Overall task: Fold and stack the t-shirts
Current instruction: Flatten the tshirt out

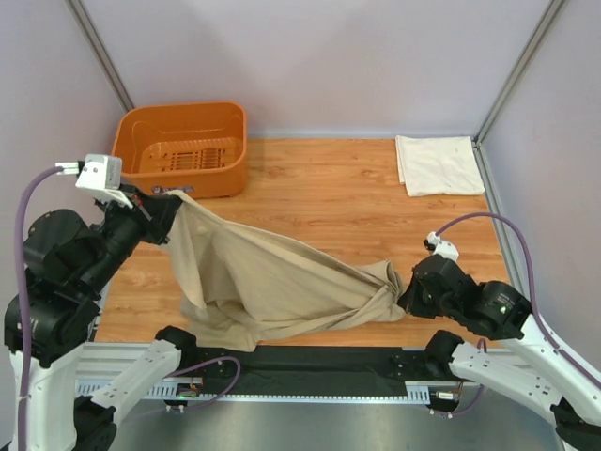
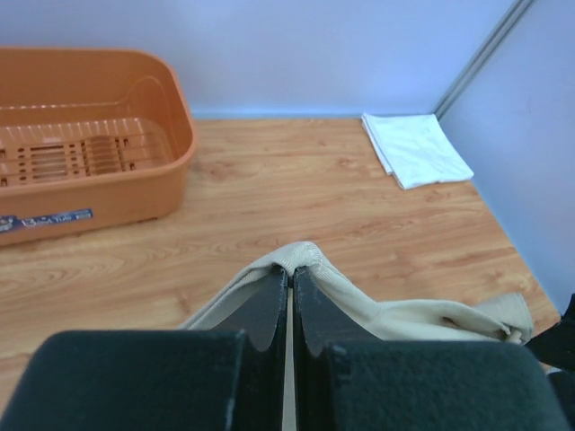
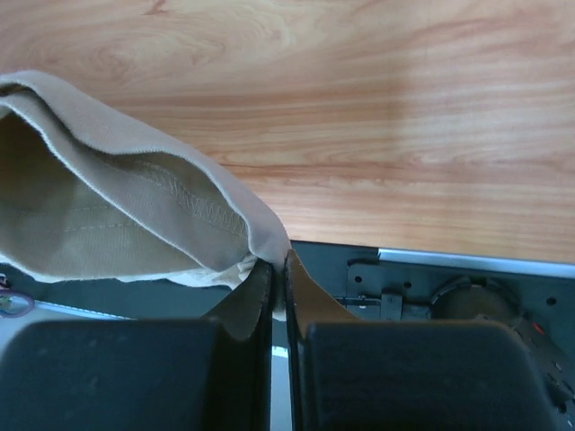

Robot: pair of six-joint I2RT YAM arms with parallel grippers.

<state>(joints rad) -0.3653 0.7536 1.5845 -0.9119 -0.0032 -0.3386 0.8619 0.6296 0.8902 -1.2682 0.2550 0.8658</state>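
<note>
My right gripper (image 1: 401,297) pinches the tan shirt (image 1: 272,282) near right. My left gripper (image 1: 167,209), farther left, is clamped on its other end. Far right lies the folded white shirt (image 1: 437,164), far left the basket (image 1: 183,146).

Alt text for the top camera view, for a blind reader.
The left gripper and right gripper hold up a tan-khaki fabric t-shirt over the wooden table. Behind sit a folded cream-white t-shirt and an orange plastic basket.

The orange basket (image 2: 135,193) bears a blue label (image 2: 45,218), its print too small to read.
</note>
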